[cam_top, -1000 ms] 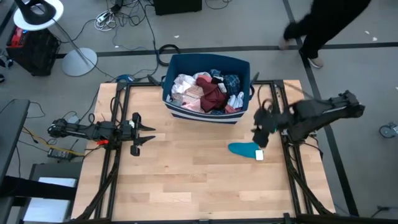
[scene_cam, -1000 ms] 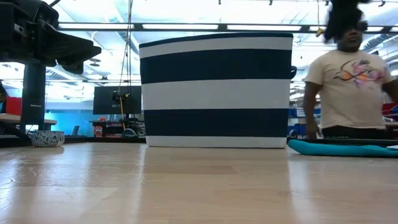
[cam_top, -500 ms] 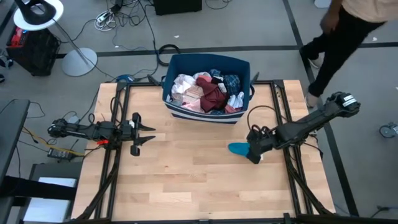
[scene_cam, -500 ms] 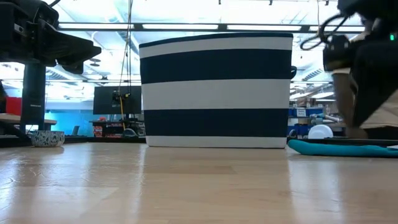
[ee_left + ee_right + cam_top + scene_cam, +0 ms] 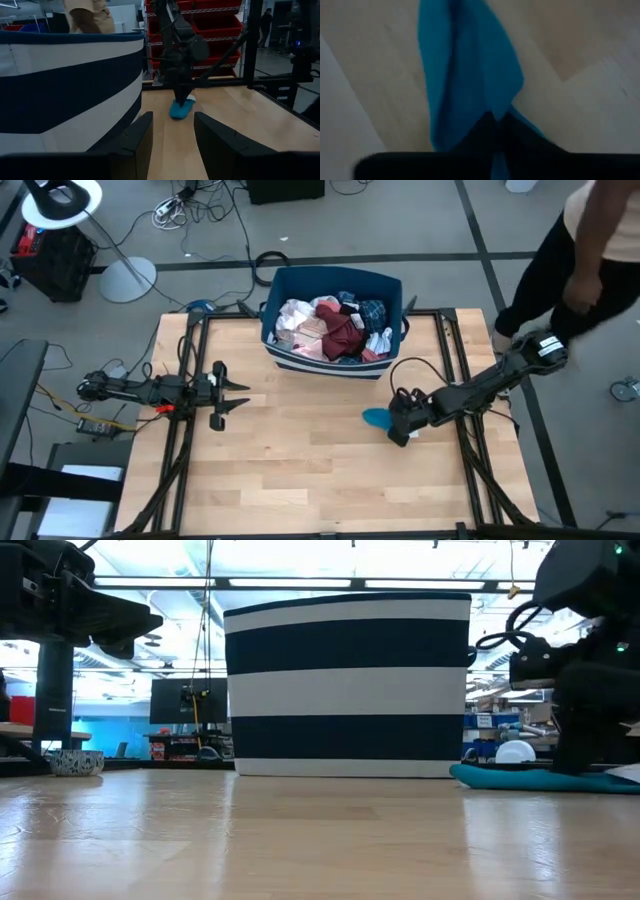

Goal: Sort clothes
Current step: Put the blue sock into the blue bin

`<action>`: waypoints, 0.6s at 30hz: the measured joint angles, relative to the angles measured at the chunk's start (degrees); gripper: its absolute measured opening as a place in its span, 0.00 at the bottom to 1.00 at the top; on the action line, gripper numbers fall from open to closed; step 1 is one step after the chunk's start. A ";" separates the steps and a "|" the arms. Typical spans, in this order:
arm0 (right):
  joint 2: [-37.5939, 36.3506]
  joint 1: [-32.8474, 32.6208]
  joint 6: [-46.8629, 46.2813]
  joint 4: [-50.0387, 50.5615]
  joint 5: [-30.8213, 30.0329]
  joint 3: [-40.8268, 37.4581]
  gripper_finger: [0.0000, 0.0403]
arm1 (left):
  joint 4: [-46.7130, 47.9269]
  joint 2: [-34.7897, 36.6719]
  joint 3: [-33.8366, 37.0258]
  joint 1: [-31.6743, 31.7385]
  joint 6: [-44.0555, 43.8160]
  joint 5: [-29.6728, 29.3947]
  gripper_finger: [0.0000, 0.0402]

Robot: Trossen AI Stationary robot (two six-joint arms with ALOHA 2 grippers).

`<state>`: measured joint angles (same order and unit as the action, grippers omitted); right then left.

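A teal sock (image 5: pixel 375 418) lies flat on the wooden table, right of centre; the low view shows it (image 5: pixel 520 778) as a thin strip. My right gripper (image 5: pixel 400 427) stands on the sock's right part, its fingers together on the cloth (image 5: pixel 470 75). The remaining clothes, white, pink, dark red and plaid pieces, fill the dark blue, white-striped bin (image 5: pixel 333 328) at the far edge. My left gripper (image 5: pixel 240 392) waits open at the table's left, clear of everything, facing the sock (image 5: pixel 179 109). My right gripper pinches the teal sock between its two fingers, at the cloth (image 5: pixel 495 107) toward the sock's right end. The fingers come from above, pointing down. The sock still lies on the table, its left end (image 5: pixel 370 417) sticking out past the gripper.
The striped bin (image 5: pixel 348 685) stands at the table's far middle. A person (image 5: pixel 590 240) stands on the floor beyond the far right corner. Bare wood (image 5: pixel 300 470) stretches across the near half.
My right gripper has come down and toward the table's left, from above the sock's right end onto the sock itself. The person behind the table has walked toward the right.
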<state>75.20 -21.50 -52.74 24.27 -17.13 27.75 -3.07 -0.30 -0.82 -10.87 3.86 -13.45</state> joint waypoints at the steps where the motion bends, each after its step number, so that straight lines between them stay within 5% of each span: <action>1: -0.40 -0.02 1.43 1.67 0.49 0.84 0.07 | 0.02 0.00 0.00 0.02 0.00 0.00 0.37; 10: -7.58 0.63 9.79 22.31 -3.70 20.18 0.01 | 0.02 -0.01 0.00 0.00 -0.02 0.00 0.37; 18: -10.64 7.35 35.10 23.01 -13.11 43.50 0.01 | -0.09 -0.02 0.00 0.02 -0.02 0.00 0.37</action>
<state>64.57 -14.15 -17.64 47.29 -30.23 71.25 -3.16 -0.31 -0.82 -10.85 3.84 -13.45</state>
